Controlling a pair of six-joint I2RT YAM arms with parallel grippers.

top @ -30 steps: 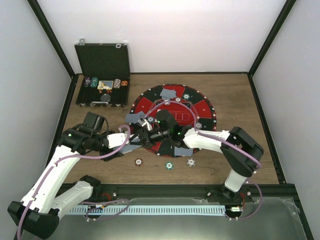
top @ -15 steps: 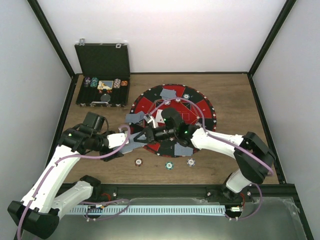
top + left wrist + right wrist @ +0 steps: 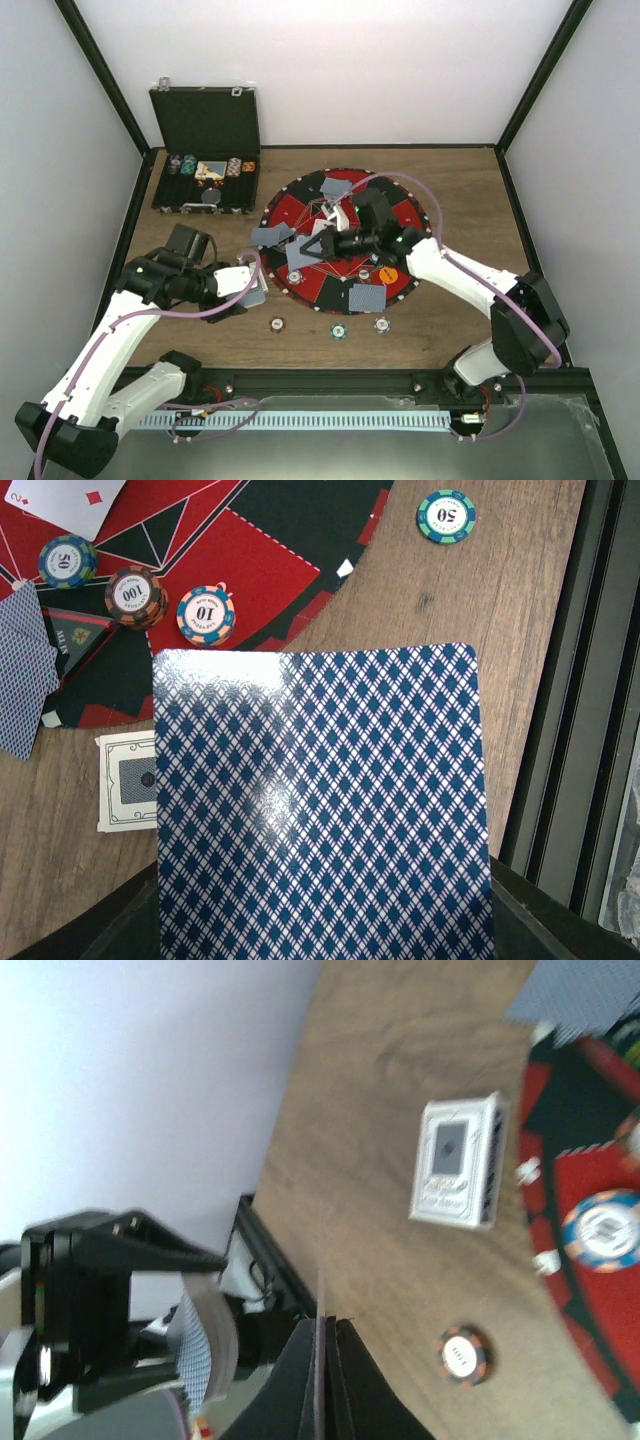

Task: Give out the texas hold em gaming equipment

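Observation:
My left gripper (image 3: 246, 285) is shut on a deck of playing cards (image 3: 320, 810) whose blue diamond backs fill the left wrist view; its fingers show at both sides of the deck. My right gripper (image 3: 325, 1325) is shut on a single card (image 3: 322, 1280), seen edge-on, and hangs over the left half of the round red and black mat (image 3: 408, 215). Face-down cards (image 3: 366, 297) lie on the mat's segments. An orange disc (image 3: 388, 274) and striped chips (image 3: 135, 595) sit on the mat. Three chips (image 3: 339, 330) lie on the wood in front of it.
A black hinged case (image 3: 205, 150) stands open at the back left with chips and cards inside. A white card box (image 3: 128, 780) lies on the wood by the mat's left edge. A black rail (image 3: 580, 680) runs along the table's near edge.
My right gripper has shut on one card at the deck and carried it right and back over the mat. The left arm and its deck have stayed put.

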